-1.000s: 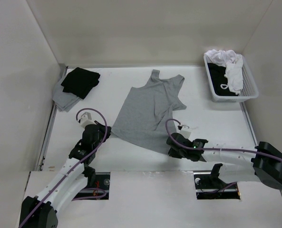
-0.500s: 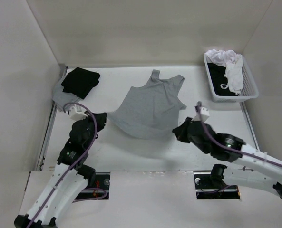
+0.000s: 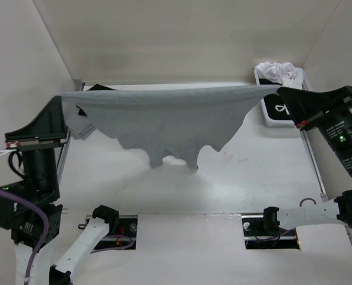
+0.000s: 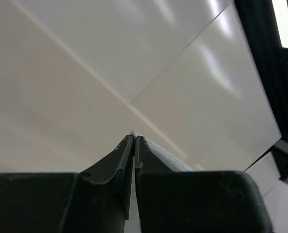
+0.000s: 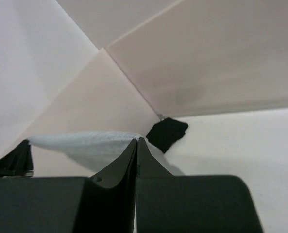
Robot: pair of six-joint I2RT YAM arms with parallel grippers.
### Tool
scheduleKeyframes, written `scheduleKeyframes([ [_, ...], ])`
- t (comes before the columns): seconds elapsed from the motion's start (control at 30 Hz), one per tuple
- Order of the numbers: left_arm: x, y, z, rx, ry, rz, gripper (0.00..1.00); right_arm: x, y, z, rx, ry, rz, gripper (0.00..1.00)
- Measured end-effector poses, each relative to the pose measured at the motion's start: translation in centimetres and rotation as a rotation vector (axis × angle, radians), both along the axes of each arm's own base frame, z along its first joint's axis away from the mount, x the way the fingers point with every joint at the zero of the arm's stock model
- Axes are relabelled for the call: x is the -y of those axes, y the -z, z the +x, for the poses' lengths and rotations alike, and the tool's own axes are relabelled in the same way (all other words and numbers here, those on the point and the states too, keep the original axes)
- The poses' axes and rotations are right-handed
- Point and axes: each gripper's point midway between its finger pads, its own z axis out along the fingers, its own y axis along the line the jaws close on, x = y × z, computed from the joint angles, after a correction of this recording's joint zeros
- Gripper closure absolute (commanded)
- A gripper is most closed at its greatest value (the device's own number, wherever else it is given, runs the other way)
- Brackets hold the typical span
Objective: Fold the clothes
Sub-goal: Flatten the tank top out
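The clothes, a heather-grey tank top, hang in the air above the table, stretched wide by the hem with the straps dangling below. My left gripper is raised at the left and shut on one corner of the hem. My right gripper is raised at the right and shut on the other corner. In the left wrist view the left gripper pinches a sliver of grey knit. In the right wrist view the right gripper clamps the grey fabric, which stretches off to the left.
A white basket with white garments stands at the back right, partly behind my right arm. A black garment lies on a grey pile at the back left, mostly hidden by the top. Walls enclose the table.
Both arms have risen from the table, pulled apart and lifted the top into the air. The right gripper closed on the hem before the lift.
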Motion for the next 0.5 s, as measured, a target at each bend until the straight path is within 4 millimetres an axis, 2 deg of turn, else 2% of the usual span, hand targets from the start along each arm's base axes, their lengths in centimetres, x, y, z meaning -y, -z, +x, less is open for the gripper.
scheduleKeyframes([
  [0.07,-0.8,-3.0,-1.6,0.073,-0.015,-0.019,1.0,0.1,-2.0,-0.1,0.046,0.006,-0.008,1.0],
  [0.13,-1.2,-4.8,-2.3,0.118,-0.03,-0.027,1.0,-0.2,-2.9,0.2,0.077,0.036,-0.035,1.0],
  [0.2,-1.2,-5.6,-1.9,0.129,-0.048,-0.024,1.0,-1.3,-3.0,1.0,0.099,0.073,-0.085,1.0],
  [0.27,-0.9,-5.5,-0.4,0.109,-0.062,-0.013,1.0,-2.4,-2.4,2.6,0.109,0.137,-0.14,1.0],
  [0.33,-0.2,-4.6,2.4,0.066,-0.069,0.007,1.0,-3.4,-0.7,5.5,0.102,0.21,-0.21,1.0],
  [0.4,0.7,-2.6,6.4,-0.014,-0.086,0.039,1.0,-4.0,1.3,9.3,0.071,0.262,-0.26,1.0],
  [0.5,1.0,2.6,14.6,-0.191,-0.147,0.097,1.0,-4.5,5.3,16.8,-0.017,0.286,-0.309,1.0],
])
